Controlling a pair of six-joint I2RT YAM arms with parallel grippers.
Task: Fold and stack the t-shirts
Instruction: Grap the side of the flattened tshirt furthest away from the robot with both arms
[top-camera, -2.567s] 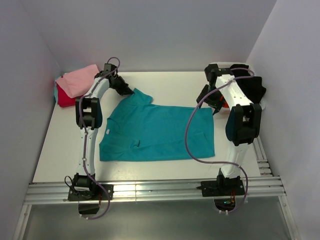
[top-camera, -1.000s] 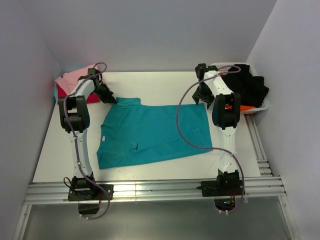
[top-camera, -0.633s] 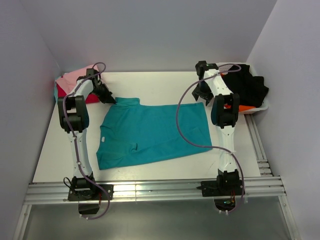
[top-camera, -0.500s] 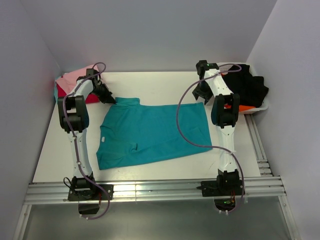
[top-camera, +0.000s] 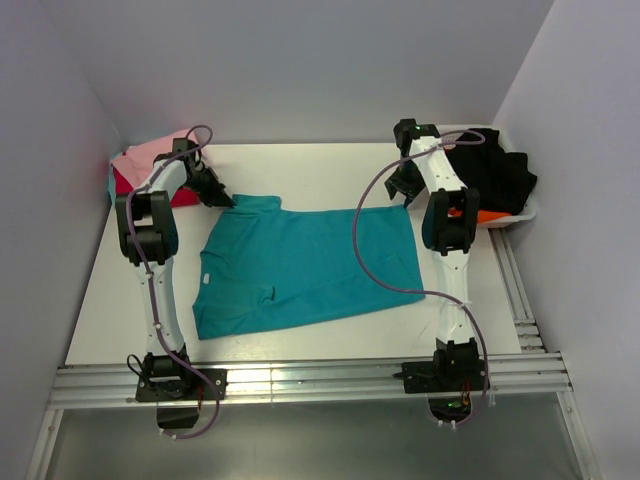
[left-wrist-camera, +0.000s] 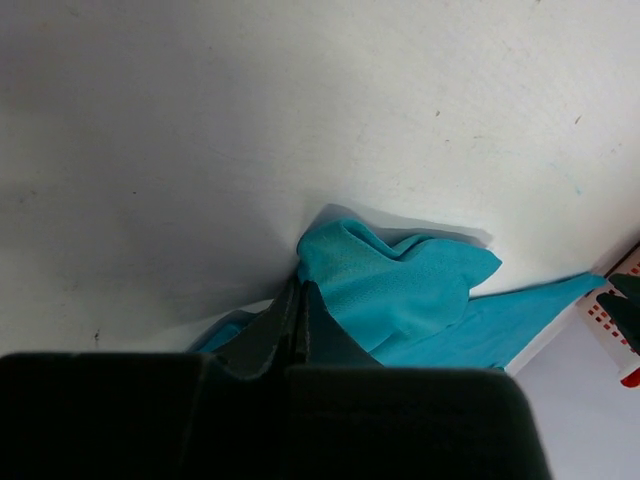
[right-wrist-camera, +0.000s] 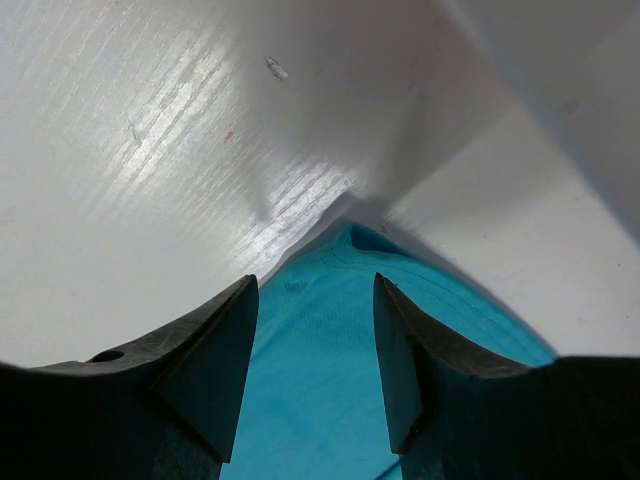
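Note:
A teal t-shirt (top-camera: 300, 265) lies spread flat on the white table. My left gripper (top-camera: 227, 201) is shut on its far left sleeve corner; in the left wrist view (left-wrist-camera: 298, 290) the teal cloth (left-wrist-camera: 395, 295) bunches at the closed fingertips. My right gripper (top-camera: 404, 196) is open just above the shirt's far right corner (right-wrist-camera: 330, 340), with that corner between the jaws, which do not touch it. A pink shirt (top-camera: 150, 156) lies on a red one (top-camera: 128, 190) at the far left. A black shirt (top-camera: 495, 170) and an orange one (top-camera: 492, 216) are in the basket.
A white lattice basket (top-camera: 528, 205) stands at the far right, against the wall. Grey walls close in the table on the left, back and right. An aluminium rail (top-camera: 300, 380) runs along the near edge by the arm bases.
The left gripper has dragged the sleeve corner left and flattened the shirt. The right arm swung from the basket to the shirt's far right corner, then lowered toward it.

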